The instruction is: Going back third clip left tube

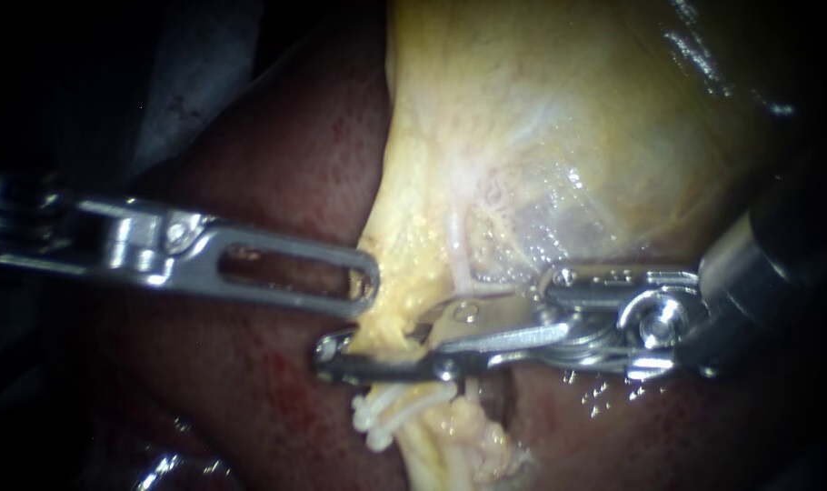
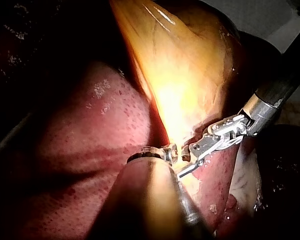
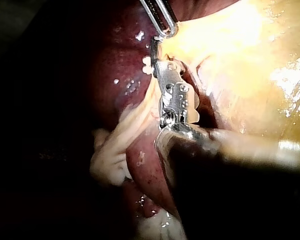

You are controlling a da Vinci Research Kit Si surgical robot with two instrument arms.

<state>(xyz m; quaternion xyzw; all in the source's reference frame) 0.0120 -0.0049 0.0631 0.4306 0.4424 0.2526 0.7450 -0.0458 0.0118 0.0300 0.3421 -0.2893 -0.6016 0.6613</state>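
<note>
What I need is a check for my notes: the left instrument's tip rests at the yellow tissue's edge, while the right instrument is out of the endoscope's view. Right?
No: the right instrument is in the endoscope view, its tip at the yellow tissue, close beside the tip of the left instrument, which does rest at that tissue's edge.

left instrument (image 1: 366,287), mid-left of frame: bright steel, long slotted tip, pivot screw, stepped hinge block, right instrument (image 1: 373,335), lower right: thin riveted steel jaws, round pivot screw, cable loops, dark shaft with silver collar
</note>
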